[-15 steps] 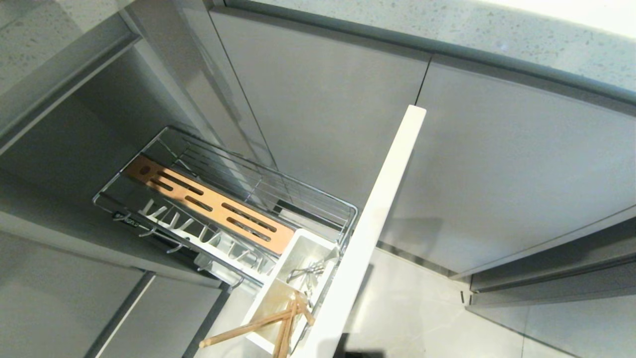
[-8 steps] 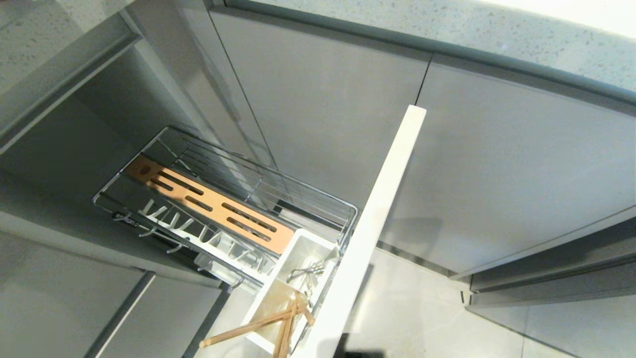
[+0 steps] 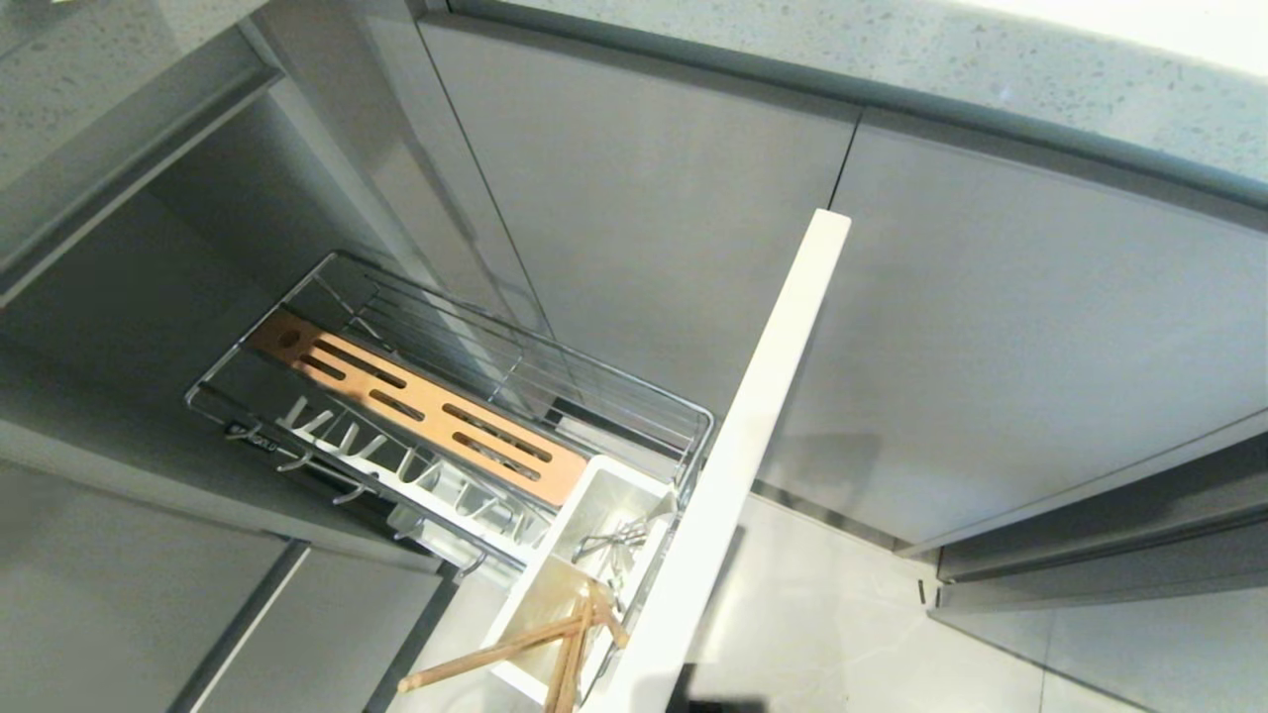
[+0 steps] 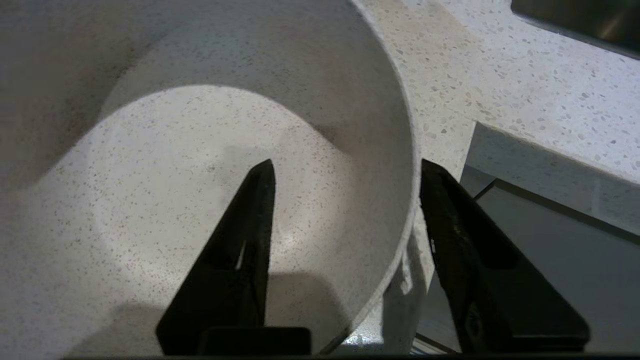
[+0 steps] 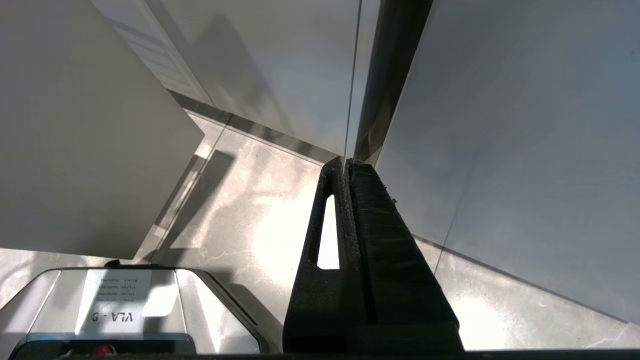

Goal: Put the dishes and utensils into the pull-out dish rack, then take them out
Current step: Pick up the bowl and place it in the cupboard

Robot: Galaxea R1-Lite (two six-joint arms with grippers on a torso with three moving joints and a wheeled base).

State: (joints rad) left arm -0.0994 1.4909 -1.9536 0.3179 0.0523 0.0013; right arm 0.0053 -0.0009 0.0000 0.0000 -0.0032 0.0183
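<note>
L gripper (image 4: pixel 345 170) straddles white bowl (image 4: pixel 210 165) rim at countertop (image 4: pixel 525 90) edge, one finger inside, one outside w/ a gap, not yet clamped. Bowl likely rigid, smooth, breakable; pinch wall squarely. R gripper (image 5: pixel 347 165) closed, empty

Left gripper (image 4: pixel 345 170) with matte black wedge-shaped tapering fingers, right gripper (image 5: pixel 347 162) black and rough-textured with a long slot through one finger, silver-grey robot base (image 5: pixel 135 315) bearing a white printed label
</note>
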